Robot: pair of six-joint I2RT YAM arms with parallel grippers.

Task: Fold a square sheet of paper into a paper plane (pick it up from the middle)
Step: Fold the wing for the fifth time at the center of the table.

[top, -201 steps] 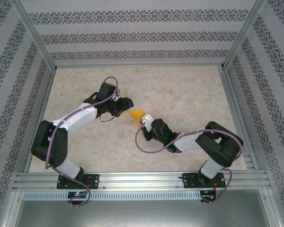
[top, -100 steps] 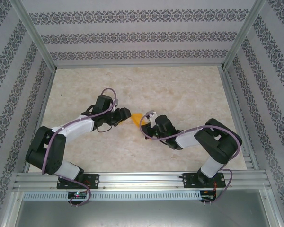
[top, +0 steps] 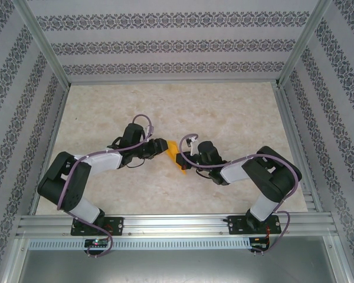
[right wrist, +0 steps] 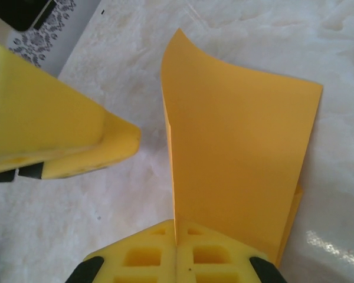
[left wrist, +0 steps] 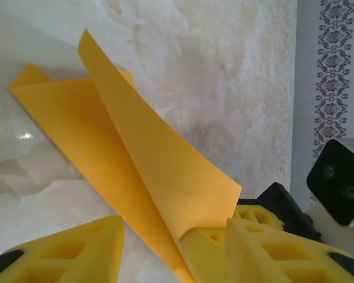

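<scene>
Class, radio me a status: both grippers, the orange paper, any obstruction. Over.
Right gripper shut on folded orange paper sheet. Left gripper open, jaws straddling the sheet's corner. In the way: right gripper's fingers, crowding the left's gap.

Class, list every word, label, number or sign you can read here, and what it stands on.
No readable text anywhere.
The folded orange sheet of paper is plain; the patterned grey wallpaper carries ornaments, not letters.
Any marks on the aluminium front rail are too small to read.

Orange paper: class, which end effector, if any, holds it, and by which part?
The right end effector pinches the folded orange paper at one end of its crease. The left end effector straddles it, open.
</scene>
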